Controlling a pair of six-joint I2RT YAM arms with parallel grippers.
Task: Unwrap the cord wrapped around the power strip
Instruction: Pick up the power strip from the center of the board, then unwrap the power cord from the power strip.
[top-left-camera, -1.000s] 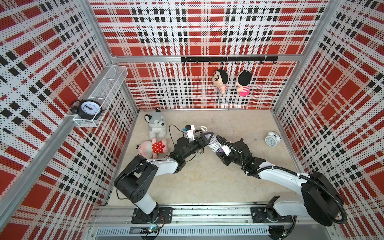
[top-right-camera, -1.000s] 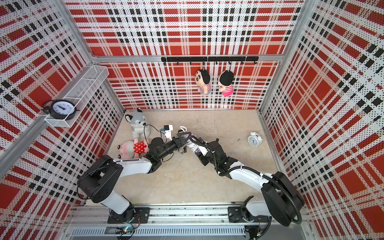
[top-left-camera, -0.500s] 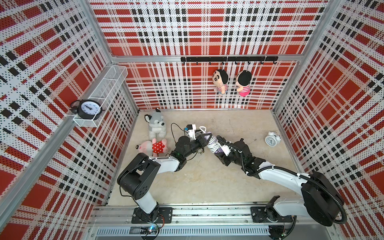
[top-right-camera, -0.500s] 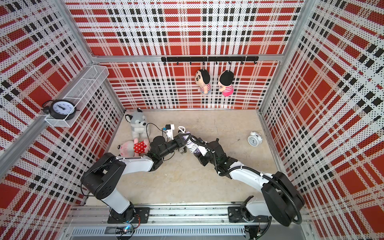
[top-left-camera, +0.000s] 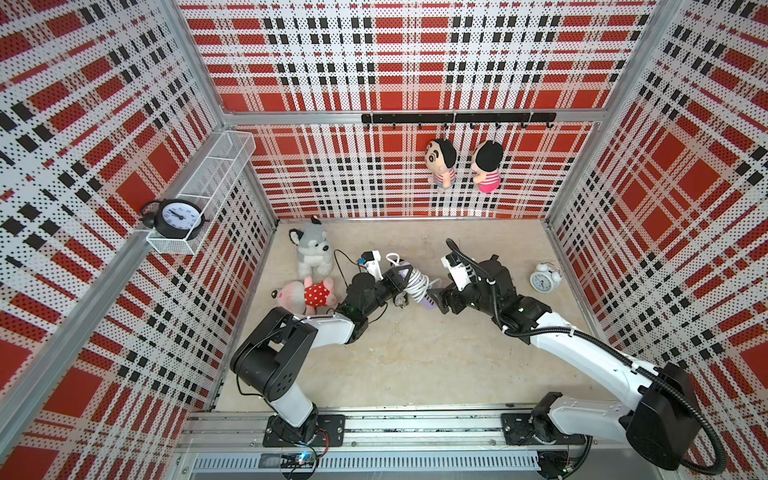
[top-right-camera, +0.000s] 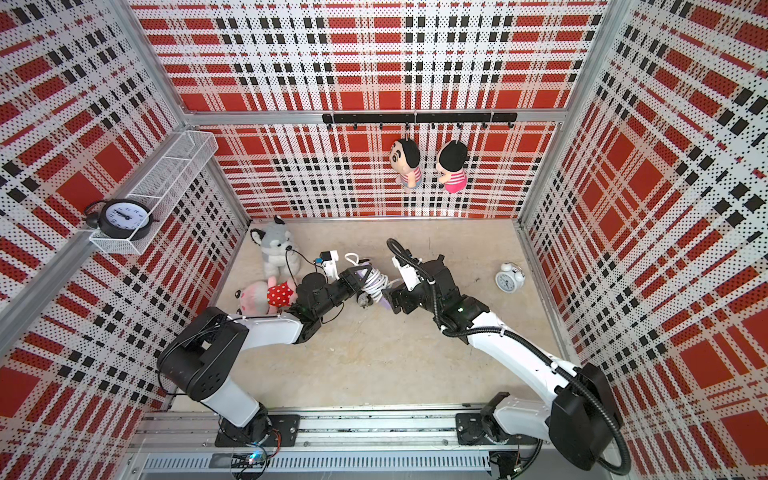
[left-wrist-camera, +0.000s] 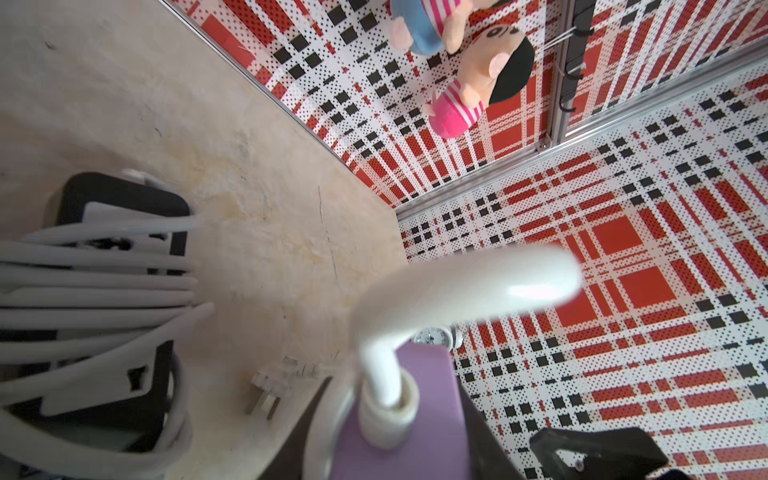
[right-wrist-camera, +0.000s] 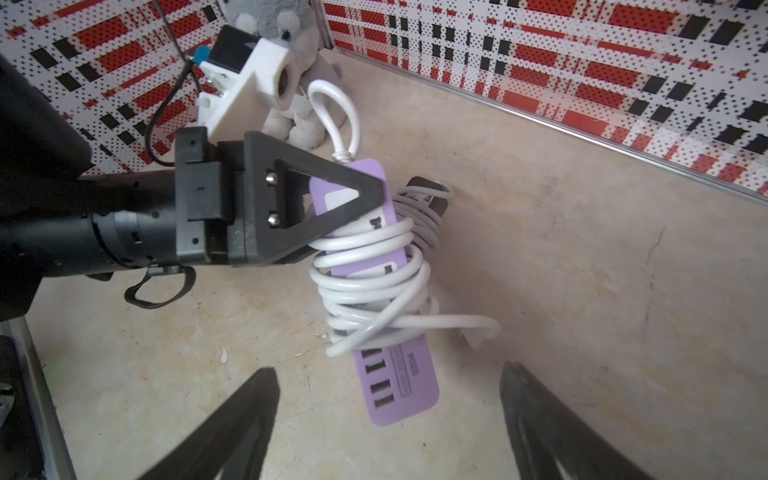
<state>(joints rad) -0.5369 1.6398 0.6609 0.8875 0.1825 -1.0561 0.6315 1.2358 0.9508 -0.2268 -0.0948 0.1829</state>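
While one power strip (right-wrist-camera: 395, 386), wound with one cord (right-wrist-camera: 365, 286), is clamped by the left pincer (right-wrist-camera: 399, 191), the right pincer (right-wrist-camera: 388, 370) is spread open; two clocks (top-left-camera: 176, 214) (top-left-camera: 542, 280) are seen.

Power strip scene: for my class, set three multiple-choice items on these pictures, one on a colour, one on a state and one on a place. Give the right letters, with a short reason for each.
1. The face of the power strip is:
A green
B purple
C orange

2. The right pincer is:
A shut on the power strip
B shut tight, empty
C open, gripping nothing

3. The black alarm clock sits:
A in the white wire basket
B against the power strip
C in the right pincer

Answers:
1 B: the strip's face shows purple in the right wrist view.
2 C: its fingers stand wide apart with nothing clamped between them.
3 A: both top views show the clock in the basket on the side wall.
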